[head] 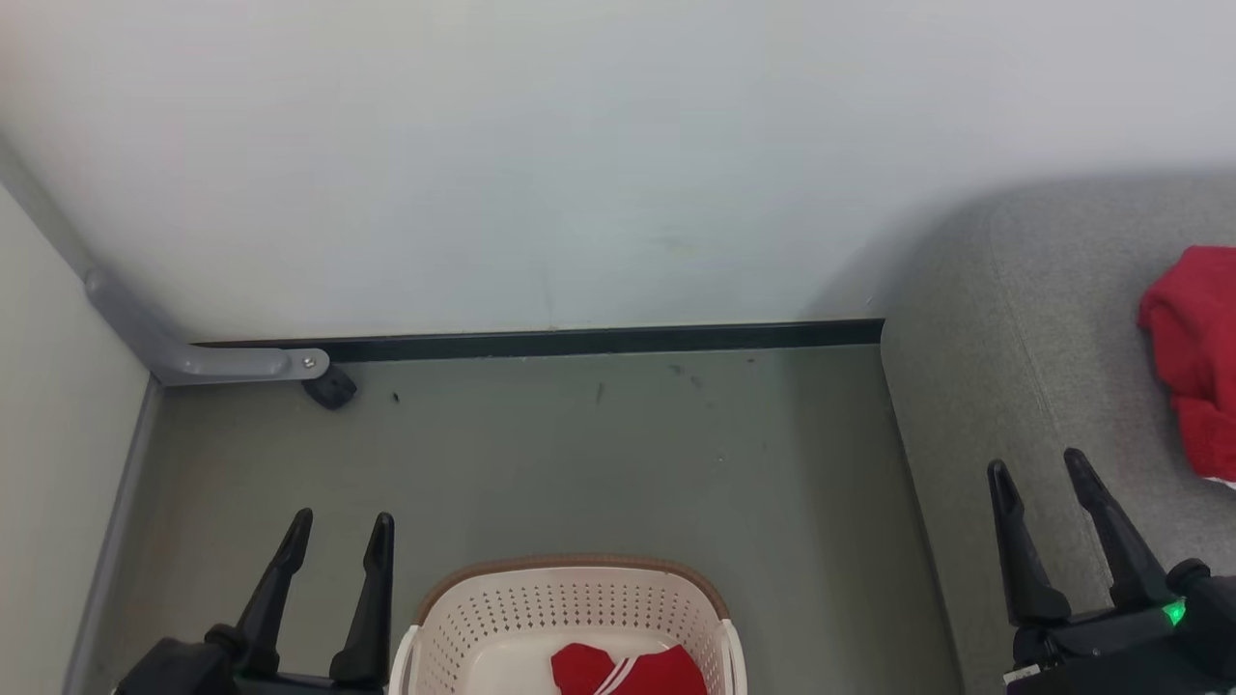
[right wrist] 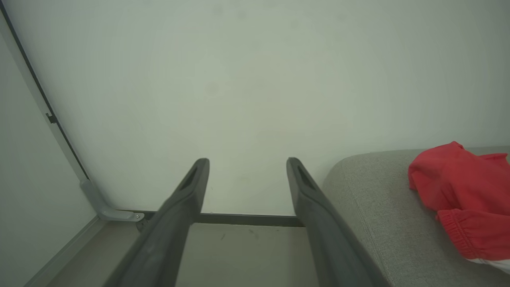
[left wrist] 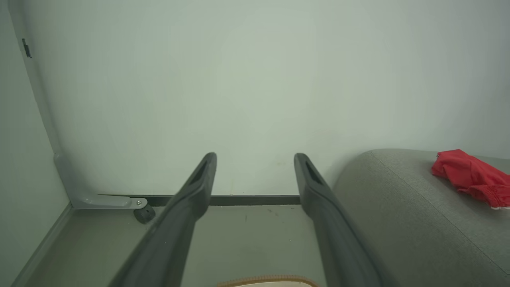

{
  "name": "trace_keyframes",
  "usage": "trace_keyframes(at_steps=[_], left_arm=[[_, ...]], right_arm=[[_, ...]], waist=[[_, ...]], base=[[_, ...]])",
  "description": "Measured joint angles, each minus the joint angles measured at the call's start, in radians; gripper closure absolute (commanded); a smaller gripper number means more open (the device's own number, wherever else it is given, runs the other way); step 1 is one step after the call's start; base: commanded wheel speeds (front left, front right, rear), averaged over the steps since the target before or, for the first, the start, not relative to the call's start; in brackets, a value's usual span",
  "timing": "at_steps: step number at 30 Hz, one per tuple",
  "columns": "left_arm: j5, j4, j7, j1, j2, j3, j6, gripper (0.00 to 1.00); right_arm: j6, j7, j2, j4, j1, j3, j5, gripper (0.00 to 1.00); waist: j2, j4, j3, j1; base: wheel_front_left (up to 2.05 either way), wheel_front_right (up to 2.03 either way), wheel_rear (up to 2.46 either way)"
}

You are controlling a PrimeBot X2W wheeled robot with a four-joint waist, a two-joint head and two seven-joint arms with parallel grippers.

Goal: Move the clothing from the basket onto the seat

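The cream basket (head: 483, 618) with a brown rim sits on the floor at the bottom middle of the head view; its rim (left wrist: 267, 281) peeks into the left wrist view. A red garment with white stripes (head: 628, 671) lies inside it. Another red garment (head: 1193, 357) lies on the grey seat (head: 1014, 386) at the right, also seen as clothing (left wrist: 472, 177) on the seat (left wrist: 398, 207) and clothing (right wrist: 462, 195) on the seat (right wrist: 370, 199). My left gripper (head: 343, 536) stands open just left of the basket. My right gripper (head: 1043, 473) stands open over the seat's front, empty.
A white wall (head: 579, 164) with a dark baseboard (head: 599, 340) closes the back. A grey door frame foot (head: 232, 365) and a small black stopper (head: 330, 388) stand in the left corner. Grey floor (head: 599, 463) lies between wall and basket.
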Motion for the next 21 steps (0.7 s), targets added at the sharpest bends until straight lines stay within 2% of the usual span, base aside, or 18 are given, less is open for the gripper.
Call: trace_keyframes(at_steps=[11, 21], left_arm=[[0.01, -0.009, 0.048, -0.109, 0.002, -0.039, -0.029, 0.0], [0.017, 0.065, 0.108, -0.213, 0.016, -0.06, -0.055, 0.0]], right_arm=[[0.002, 0.0, 0.011, -0.032, -0.07, -0.016, -0.011, 0.0], [0.016, -0.007, 0.026, -0.062, -0.144, -0.033, -0.011, 0.0]], waist=[[0.0, -0.022, 0.127, 0.0001], [0.0001, -0.052, 0.253, 0.0001]], base=[[0.0, 0.0, 0.0], [0.0, 0.0, 0.0]])
